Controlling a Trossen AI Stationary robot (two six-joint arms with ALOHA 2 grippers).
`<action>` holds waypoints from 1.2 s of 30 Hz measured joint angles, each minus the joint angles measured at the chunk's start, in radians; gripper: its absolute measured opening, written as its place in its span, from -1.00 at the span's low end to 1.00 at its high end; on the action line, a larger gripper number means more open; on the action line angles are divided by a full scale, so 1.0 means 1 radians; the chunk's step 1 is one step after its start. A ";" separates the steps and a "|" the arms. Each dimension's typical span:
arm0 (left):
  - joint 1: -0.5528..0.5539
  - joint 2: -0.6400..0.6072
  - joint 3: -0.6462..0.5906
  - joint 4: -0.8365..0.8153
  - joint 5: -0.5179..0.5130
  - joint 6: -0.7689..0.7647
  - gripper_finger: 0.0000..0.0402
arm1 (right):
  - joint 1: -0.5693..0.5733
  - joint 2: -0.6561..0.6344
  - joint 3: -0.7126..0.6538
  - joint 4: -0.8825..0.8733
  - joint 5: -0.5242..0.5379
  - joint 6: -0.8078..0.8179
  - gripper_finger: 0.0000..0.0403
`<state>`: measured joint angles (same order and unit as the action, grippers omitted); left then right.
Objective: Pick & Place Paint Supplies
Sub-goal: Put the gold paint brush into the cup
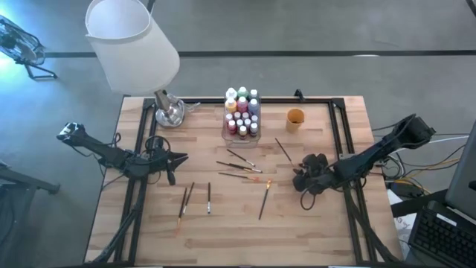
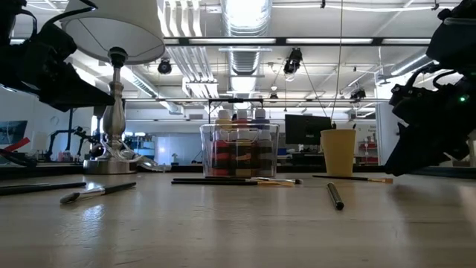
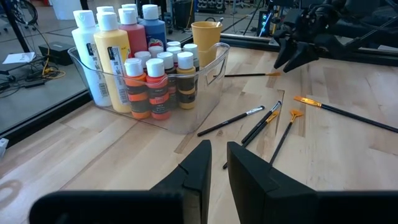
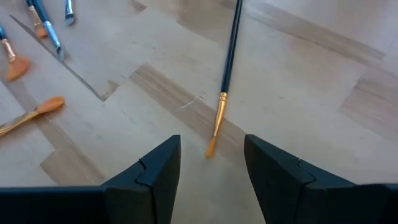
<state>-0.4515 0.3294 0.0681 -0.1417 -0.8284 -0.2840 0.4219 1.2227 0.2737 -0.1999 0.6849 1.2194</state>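
In the high view, the clear box (image 1: 242, 125) sits at the upper centre of the table (image 1: 149, 231) and is already full of paint bottles (image 1: 242, 112). An orange cup (image 1: 295, 117) stands to its right and a lamp (image 1: 132, 45) fills the upper left. Several paintbrushes (image 1: 239, 167) lie loose in the middle of the frame, and three more (image 1: 195, 199) lie at lower left. The left gripper (image 1: 175, 158) waits at the left, the right gripper (image 1: 301, 179) at the right, close to one long brush (image 1: 264, 199).

In the low view, the box is in the centre with brushes lying flat before it; both arms are dark shapes at the edges.

In the left wrist view, the fingers (image 3: 198, 168) are nearly together, with only a narrow gap, and hold nothing.

In the right wrist view, the fingers (image 4: 155, 168) are partly open and empty, just above the orange tip of the long brush.

I judge the bottles are done; all brushes are left.
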 joint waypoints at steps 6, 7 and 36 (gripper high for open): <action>0.000 0.000 0.000 0.000 0.000 0.000 -0.71 | -0.003 0.114 0.026 0.013 0.007 0.000 -0.15; 0.000 0.000 0.000 0.000 0.000 0.000 -0.71 | -0.003 0.144 0.038 0.013 0.016 -0.003 -0.15; 0.000 0.000 0.000 0.003 0.000 0.000 -0.71 | -0.004 0.264 0.180 -0.167 -0.063 0.076 -0.33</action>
<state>-0.4511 0.3294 0.0677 -0.1383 -0.8288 -0.2840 0.4179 1.4868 0.4541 -0.3670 0.6216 1.2950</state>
